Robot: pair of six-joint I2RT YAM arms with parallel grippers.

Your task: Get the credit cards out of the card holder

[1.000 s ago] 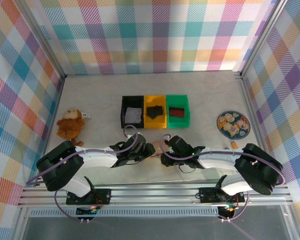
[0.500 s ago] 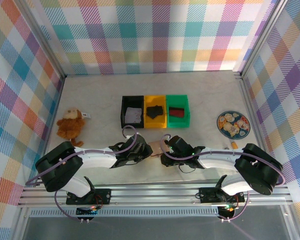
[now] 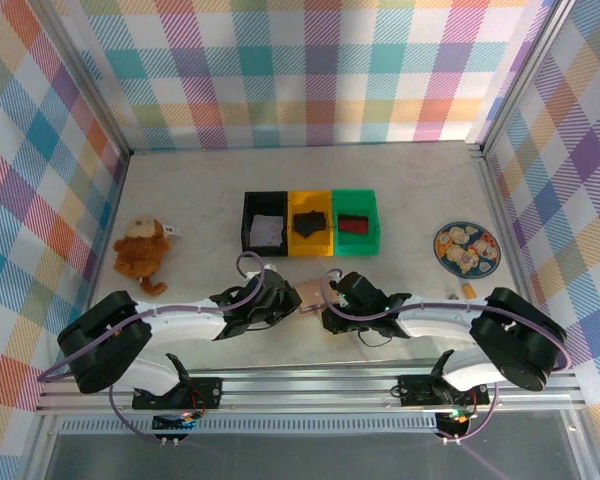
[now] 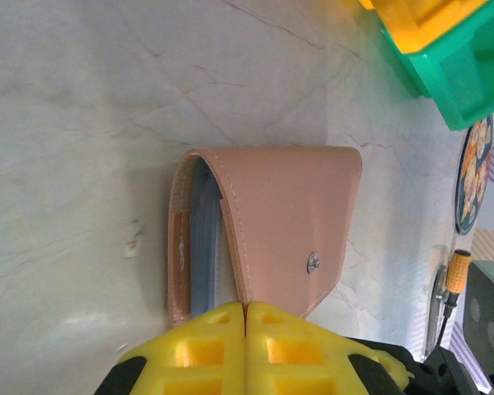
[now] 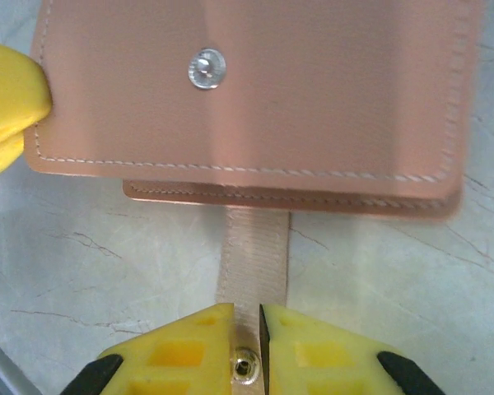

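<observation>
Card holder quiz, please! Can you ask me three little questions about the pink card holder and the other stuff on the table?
1. True or false: the right gripper is pinching the strap of the card holder.
2. Which bin holds the dark red item? A the black bin, B the yellow bin, C the green bin.
3. Fill in: seen from above, the plush monkey lies on the ___ side of the table.
Key: 1 true; 2 C; 3 left.
</observation>
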